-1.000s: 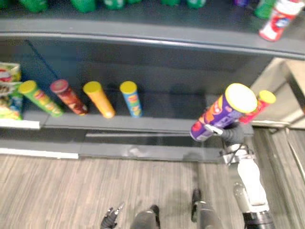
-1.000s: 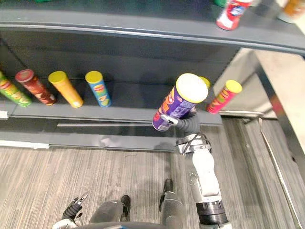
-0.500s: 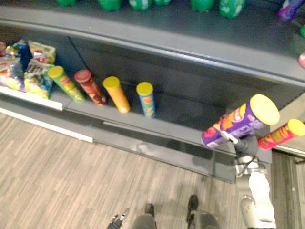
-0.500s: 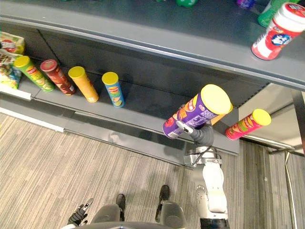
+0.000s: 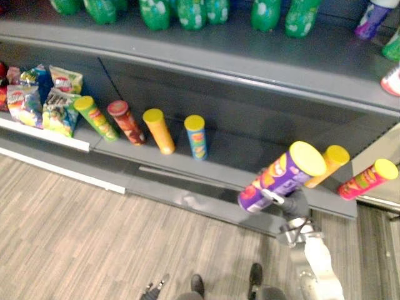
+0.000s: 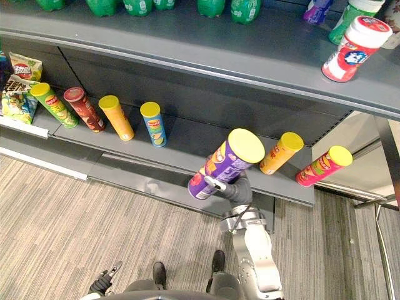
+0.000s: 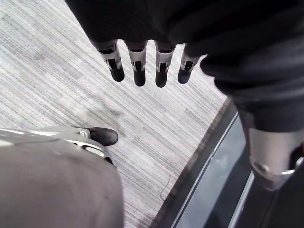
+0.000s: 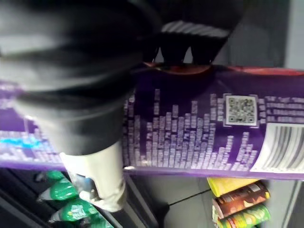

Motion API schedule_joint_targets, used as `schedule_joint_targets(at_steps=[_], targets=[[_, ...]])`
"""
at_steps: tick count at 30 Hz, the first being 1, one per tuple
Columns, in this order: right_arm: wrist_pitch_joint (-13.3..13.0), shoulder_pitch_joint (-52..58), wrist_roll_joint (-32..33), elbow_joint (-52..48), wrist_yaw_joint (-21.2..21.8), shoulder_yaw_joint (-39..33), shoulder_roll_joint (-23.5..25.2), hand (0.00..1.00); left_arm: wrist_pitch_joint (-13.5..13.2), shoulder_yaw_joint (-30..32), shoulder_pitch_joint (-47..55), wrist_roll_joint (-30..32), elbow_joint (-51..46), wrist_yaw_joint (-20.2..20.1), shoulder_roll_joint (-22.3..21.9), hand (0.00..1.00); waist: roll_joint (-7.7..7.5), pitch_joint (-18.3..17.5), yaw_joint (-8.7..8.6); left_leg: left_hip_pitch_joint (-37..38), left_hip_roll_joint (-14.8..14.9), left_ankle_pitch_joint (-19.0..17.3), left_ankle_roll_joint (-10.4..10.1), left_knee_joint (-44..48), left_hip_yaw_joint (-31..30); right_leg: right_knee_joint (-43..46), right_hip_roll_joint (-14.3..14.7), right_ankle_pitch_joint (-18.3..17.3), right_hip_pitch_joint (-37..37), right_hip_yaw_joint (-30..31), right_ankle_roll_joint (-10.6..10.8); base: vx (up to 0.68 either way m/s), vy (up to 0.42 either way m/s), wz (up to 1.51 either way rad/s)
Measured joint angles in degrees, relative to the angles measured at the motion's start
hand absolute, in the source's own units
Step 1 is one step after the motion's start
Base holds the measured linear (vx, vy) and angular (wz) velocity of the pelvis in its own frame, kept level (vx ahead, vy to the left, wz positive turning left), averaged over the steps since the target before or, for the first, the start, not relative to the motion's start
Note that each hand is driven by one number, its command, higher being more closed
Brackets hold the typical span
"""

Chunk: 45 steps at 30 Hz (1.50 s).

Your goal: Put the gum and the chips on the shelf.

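A purple chips can [image 5: 281, 178] with a yellow lid is tilted in the air in front of the lower shelf [image 5: 237, 165], its lid end toward the shelf. My right hand [image 5: 294, 201] is shut on its lower half; the right wrist view has the can's purple label [image 8: 199, 128] lying across my palm [image 8: 85, 71]. An orange can [image 5: 327, 165] and a pink can [image 5: 367, 178] stand on the shelf just right of it. My left hand [image 7: 137, 71] hangs low over the floor with straight fingers and holds nothing.
Green [image 5: 95, 117], dark red [image 5: 127, 122], orange [image 5: 158, 130] and blue [image 5: 196, 136] cans stand in a row on the lower shelf, with chip bags [image 5: 37, 100] further left. Green bottles [image 5: 187, 12] and a red-and-white canister [image 6: 350, 48] are on the upper shelf.
The camera view has shifted. My right hand has carried the purple can leftward along the shelf, uncovering the orange can behind it. The left hand has stayed low.
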Motion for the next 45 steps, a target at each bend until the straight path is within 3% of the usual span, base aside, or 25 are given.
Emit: schedule_joint_targets(at_steps=[7,11,17,23,29,38,45], targets=[[0.0,-10.4,-6.2,7.3,-3.8,4.4,0.1,1.0,-0.9,-7.0,-3.3,-0.6,-6.8,2.0,-2.2,0.0,0.79,1.0,0.74,-4.6,-0.8,1.0,0.4,1.3,-3.7,1.3,-1.3,0.0,-2.4,-3.1,0.0,-0.03,0.002,0.26],[0.0,-20.8,-10.0,13.9,-8.5,2.7,0.2,1.0,-1.9,-10.7,-4.5,-0.7,-12.9,3.6,-2.7,0.0,2.5,5.3,1.51,-8.0,-1.5,1.1,0.5,4.4,-5.8,5.3,-2.9,-0.8,-5.1,-4.3,-0.2,-0.09,0.023,0.32],[0.3,-34.5,-17.8,24.1,-17.9,-8.5,0.0,1.0,-2.9,-13.8,-6.4,-2.9,-20.8,4.9,-2.6,0.0,5.24,11.6,3.42,-14.1,-2.3,0.9,0.6,8.9,-8.6,13.3,-5.6,-3.5,-10.6,-6.1,-0.5,-0.12,0.007,0.28],[0.7,-48.7,-22.6,32.0,-28.1,-20.9,-2.9,1.0,-3.6,-15.4,-7.3,-5.2,-26.0,6.0,-2.5,0.0,7.5,14.3,4.03,-18.9,-2.8,2.3,1.0,10.2,-9.1,16.3,-6.7,-3.8,-15.9,-6.4,-0.8,-0.04,-0.012,0.11],[1.5,-55.8,-26.9,34.7,-35.1,-25.7,-6.7,1.0,-4.6,-15.8,-11.0,-7.3,-26.1,7.4,-2.3,0.0,9.0,15.9,4.3,-22.8,-3.1,3.3,1.6,11.5,-9.5,18.5,-7.3,-4.0,-20.1,-6.2,-1.2,0.02,-0.034,0.05],[2.3,-57.3,-26.8,35.9,-38.9,-29.7,-6.7,1.0,-4.8,-16.2,-12.0,-7.4,-27.3,8.2,-2.4,0.0,10.26,16.7,5.79,-26.5,-3.2,3.5,0.8,12.1,-9.7,24.4,-8.8,-6.7,-25.5,-6.0,-2.3,-0.01,-0.066,0.05],[2.3,-58.5,-26.8,30.9,-40.0,-29.8,-6.6,1.0,-4.8,-16.2,-13.1,-9.5,-31.2,8.2,-2.9,0.0,10.5,16.9,6.13,-30.7,-1.7,4.2,0.6,13.4,-5.7,28.7,-10.3,-8.4,-30.6,-6.5,-2.7,0.0,-0.09,0.12]])
